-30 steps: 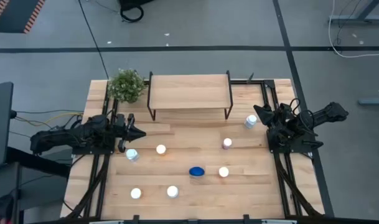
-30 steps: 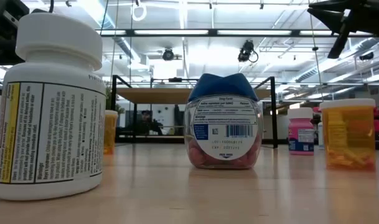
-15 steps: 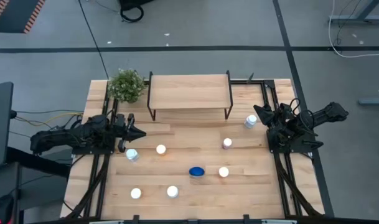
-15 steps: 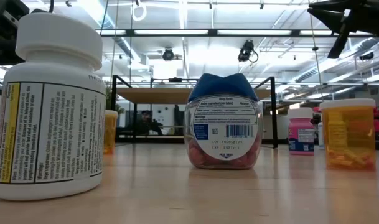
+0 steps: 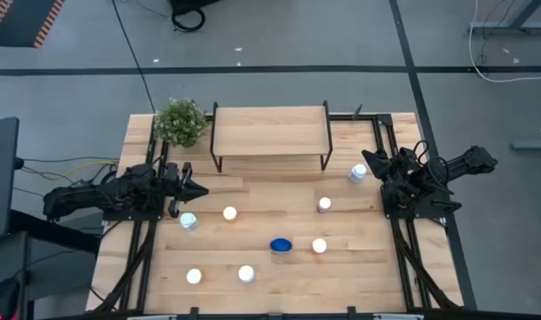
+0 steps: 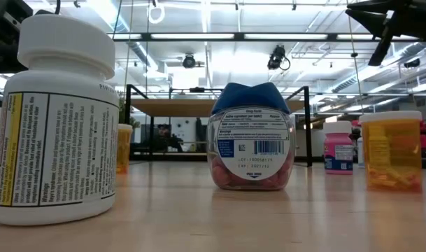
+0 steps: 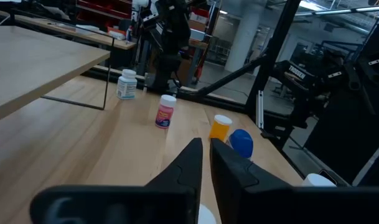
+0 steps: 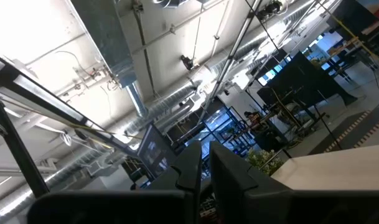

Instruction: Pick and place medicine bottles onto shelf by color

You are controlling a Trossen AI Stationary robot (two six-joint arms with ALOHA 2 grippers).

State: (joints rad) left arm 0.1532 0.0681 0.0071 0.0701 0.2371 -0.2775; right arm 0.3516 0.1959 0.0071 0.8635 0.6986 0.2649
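The shelf [image 5: 270,132] stands on black legs at the table's far middle, its top bare. Several medicine bottles stand upright on the tabletop: a bluish-white one [image 5: 358,173], a pink one [image 5: 324,205], a wide blue-lidded one [image 5: 281,244], an orange one [image 5: 319,245], and white-capped ones [image 5: 230,213], [image 5: 188,221], [image 5: 194,276], [image 5: 246,274]. My left gripper [image 5: 202,189] hovers level at the table's left, shut and holding nothing, its tips [image 7: 205,149] pointing across the table. My right gripper [image 5: 369,158] stands at the right edge, tilted upward, shut and holding nothing [image 8: 205,155].
A green potted plant [image 5: 179,122] sits at the shelf's left end. The low view has a big white bottle [image 6: 55,119] close by, the blue-lidded one [image 6: 253,136] in the middle and an orange one [image 6: 391,150] at right. Bare wood lies between shelf and bottles.
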